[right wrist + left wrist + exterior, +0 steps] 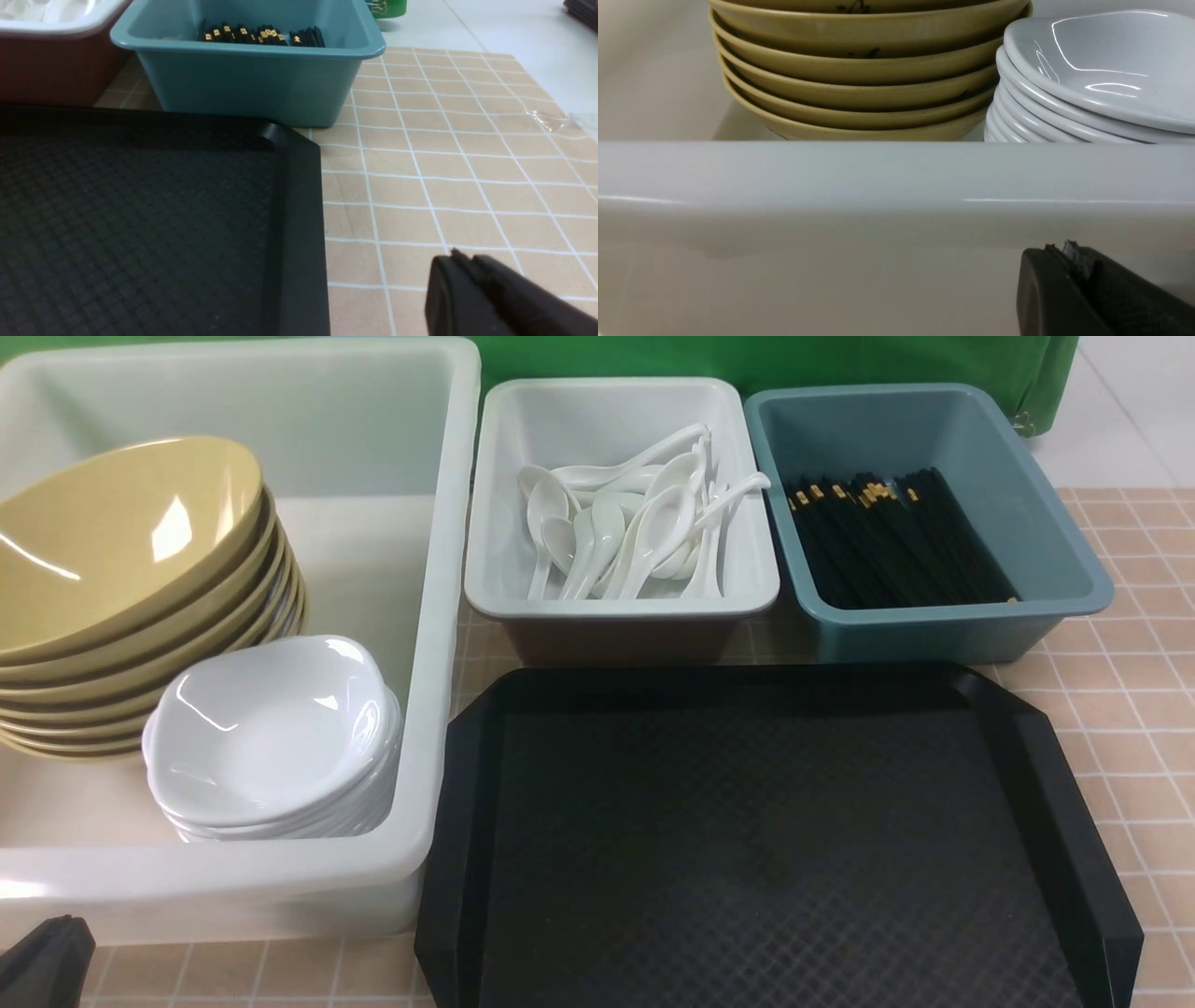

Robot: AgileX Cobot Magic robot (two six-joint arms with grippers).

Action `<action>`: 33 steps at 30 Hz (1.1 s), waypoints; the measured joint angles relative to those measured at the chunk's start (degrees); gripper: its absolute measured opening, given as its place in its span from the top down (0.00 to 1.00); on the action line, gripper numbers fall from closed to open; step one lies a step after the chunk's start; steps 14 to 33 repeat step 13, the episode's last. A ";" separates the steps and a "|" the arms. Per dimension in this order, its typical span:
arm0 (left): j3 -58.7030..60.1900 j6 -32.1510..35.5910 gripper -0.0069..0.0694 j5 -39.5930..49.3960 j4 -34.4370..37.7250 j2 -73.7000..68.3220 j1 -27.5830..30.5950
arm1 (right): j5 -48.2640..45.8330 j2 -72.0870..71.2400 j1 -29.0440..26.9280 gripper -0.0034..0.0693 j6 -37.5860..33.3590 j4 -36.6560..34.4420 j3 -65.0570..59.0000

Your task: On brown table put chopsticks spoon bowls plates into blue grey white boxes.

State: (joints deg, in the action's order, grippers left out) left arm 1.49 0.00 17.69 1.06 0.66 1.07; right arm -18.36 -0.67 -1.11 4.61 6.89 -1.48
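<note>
Sitting in the very large translucent white tub [439,616], the mustard-yellow bowls [131,569] make one tilted stack, and the small white plates [271,728] make a second stack just beside it, on the side nearer the black tray [766,840]. In the left wrist view the same two stacks, bowls [859,79] and plates [1087,70], rise behind the tub's near rim [878,177], their edges almost touching.

Beyond the black tray, at its far edge, stands the pale grey bin [621,607] with a loose heap of white spoons [625,523] inside. Next to it, also behind the tray but toward its right far corner, is the slate-blue bin [934,616], holding a bundle of black chopsticks [887,541] with gold bands near their far ends. From the right wrist view the blue bin [252,79] sits just past the tray's corner [299,186], and the chopstick ends [261,35] show over its rim.

The tray itself is bare and lies on the brown table [1120,691], touching or nearly touching the white tub on its left side.

The left gripper [1069,270] hangs outside the tub's near wall, left of the tray, with its jaws pressed together and nothing between them. The right gripper [467,266] is over the tiled table [444,186] to the right of the tray; its dark fingers look nearly together and hold nothing, though whether they are fully closed cannot be told.
</note>
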 joint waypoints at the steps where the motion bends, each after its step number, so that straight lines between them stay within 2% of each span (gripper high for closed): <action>1: 0.00 0.00 0.92 0.00 0.00 0.00 0.02 | 0.00 0.00 0.00 0.83 0.00 0.00 0.00; 33: 0.00 0.00 0.92 0.00 0.00 0.00 0.07 | 0.00 0.00 0.00 0.82 0.00 0.00 0.00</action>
